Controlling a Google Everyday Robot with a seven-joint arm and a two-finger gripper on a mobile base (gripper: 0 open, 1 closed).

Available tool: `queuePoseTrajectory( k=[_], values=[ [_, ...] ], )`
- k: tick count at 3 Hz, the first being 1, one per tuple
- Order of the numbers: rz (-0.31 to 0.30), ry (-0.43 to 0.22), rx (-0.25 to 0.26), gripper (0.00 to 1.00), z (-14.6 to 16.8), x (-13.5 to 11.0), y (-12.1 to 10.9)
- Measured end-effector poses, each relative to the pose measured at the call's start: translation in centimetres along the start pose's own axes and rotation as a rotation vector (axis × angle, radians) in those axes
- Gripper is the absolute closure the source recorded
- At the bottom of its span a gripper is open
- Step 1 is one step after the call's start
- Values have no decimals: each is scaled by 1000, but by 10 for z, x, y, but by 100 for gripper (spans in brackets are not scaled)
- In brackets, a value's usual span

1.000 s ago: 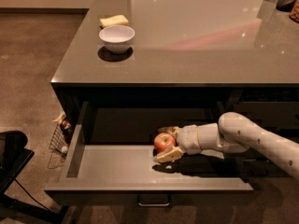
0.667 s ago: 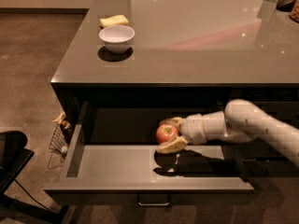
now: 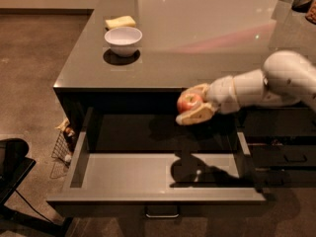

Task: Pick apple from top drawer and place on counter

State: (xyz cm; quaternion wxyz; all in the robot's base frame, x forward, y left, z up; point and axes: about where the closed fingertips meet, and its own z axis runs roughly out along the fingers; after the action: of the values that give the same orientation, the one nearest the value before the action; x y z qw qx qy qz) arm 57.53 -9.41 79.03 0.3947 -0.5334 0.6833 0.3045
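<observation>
Apple (image 3: pixel 189 102) clamped between the gripper's (image 3: pixel 186 105) jaws, counter (image 3: pixel 197 38) lip right behind them, top drawer (image 3: pixel 143 174) floor well below. Too little rise and it clips that edge and drops.

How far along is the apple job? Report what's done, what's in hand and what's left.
Done: the top drawer stands open and the apple is off its floor. In hand: the gripper is shut on the apple, holding it above the drawer, about level with the front edge of the counter. Left: carry it over the counter, set it down and let go.
</observation>
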Motion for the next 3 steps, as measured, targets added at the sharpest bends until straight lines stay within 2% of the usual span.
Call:
queuePoseTrajectory(
  k=[1,2,3],
  values=[
    [52,-20,17,100,-32,-27,-29],
    [52,-20,17,100,-32,-27,-28],
    [81,-83,59,100,-38,-43,-64]
  ],
)
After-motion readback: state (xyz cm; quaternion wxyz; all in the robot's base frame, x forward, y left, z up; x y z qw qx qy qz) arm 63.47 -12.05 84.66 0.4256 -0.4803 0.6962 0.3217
